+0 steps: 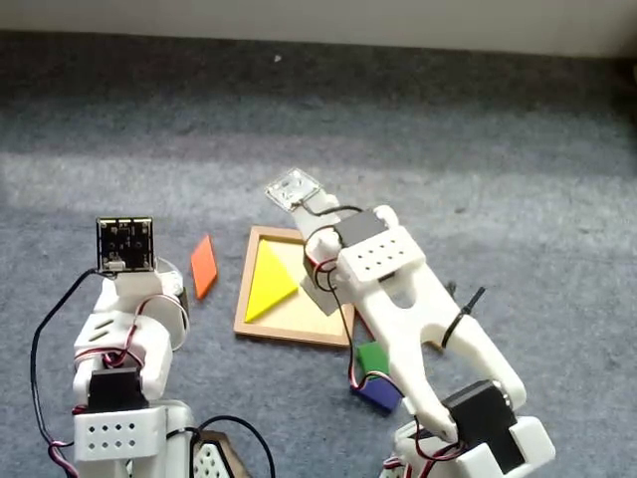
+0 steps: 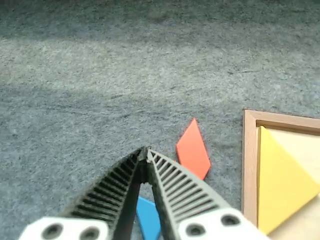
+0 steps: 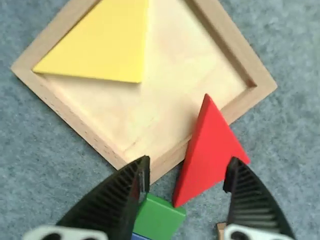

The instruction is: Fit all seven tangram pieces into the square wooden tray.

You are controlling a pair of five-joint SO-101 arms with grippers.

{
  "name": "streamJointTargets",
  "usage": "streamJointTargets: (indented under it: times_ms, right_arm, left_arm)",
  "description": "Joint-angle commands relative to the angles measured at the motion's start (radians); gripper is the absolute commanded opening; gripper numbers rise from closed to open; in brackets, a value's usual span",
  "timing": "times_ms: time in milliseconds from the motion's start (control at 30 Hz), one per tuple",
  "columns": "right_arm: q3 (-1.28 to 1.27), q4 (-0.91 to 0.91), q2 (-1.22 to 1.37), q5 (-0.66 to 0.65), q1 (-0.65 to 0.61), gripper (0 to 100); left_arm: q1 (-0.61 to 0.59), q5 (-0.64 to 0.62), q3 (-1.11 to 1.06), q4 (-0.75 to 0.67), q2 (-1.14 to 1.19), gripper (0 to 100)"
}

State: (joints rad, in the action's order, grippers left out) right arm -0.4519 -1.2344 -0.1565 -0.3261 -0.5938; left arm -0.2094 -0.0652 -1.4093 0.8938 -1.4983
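The square wooden tray (image 1: 261, 330) (image 3: 251, 73) lies between the two arms with a yellow triangle (image 1: 269, 282) (image 3: 106, 44) flat inside it. A red triangle (image 3: 207, 147) lies tilted across the tray's right rim. My right gripper (image 3: 186, 172) stands open around the red triangle's lower end, and its right fingertip is close to the piece's edge. A green piece (image 3: 158, 218) (image 1: 372, 357) sits just outside the rim under the right arm (image 1: 383, 261). My left gripper (image 2: 145, 152) is shut and empty, hovering over carpet beside an orange parallelogram (image 2: 193, 150) (image 1: 203, 266) and a blue piece (image 2: 149, 221).
A dark blue piece (image 1: 378, 391) lies beside the green one near the right arm's base. Grey carpet stretches open beyond the tray and to the left. The tray's rim (image 2: 248, 165) stands at the side of the left wrist view.
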Motion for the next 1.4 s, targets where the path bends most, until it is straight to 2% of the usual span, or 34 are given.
streamJointTargets:
  times_ms: [0,133,300,400,467,567,733,967,1167,1367]
  right_arm:
    - [0.044,0.036,-0.047,-0.021,-0.013,23.1]
    - [0.048,0.024,-0.059,0.0,0.013,23.1]
    - [0.056,0.013,-0.059,0.203,0.213,23.1]
    - [0.077,0.013,-0.051,0.273,0.308,23.1]
    - [0.074,0.018,-0.05,0.295,0.326,23.1]
    - [0.033,0.039,-0.045,0.301,0.328,18.2]
    - [-0.077,0.209,-0.016,0.296,0.352,3.1]
    - [-0.096,0.202,0.134,0.282,0.403,1.9]
    - [-0.101,0.173,0.111,0.253,0.458,1.9]
    - [-0.102,0.176,0.177,0.25,0.397,1.9]
  left_arm:
    - [-0.022,0.005,0.031,0.009,-0.015,0]
    - [-0.027,0.003,0.031,0.009,-0.015,0]
    - [-0.025,0.003,0.031,0.009,-0.015,0]
    - [-0.025,0.003,0.031,0.009,-0.015,0]
    - [-0.024,0.003,0.031,0.009,-0.015,0]
    - [-0.021,0.003,0.03,0.009,-0.015,0]
    - [-0.021,0.003,0.028,0.009,-0.015,0]
    - [-0.021,0.003,0.027,0.009,-0.015,0]
    - [-0.021,0.003,0.027,0.009,-0.015,0]
    - [-0.021,0.003,0.027,0.009,-0.015,0]
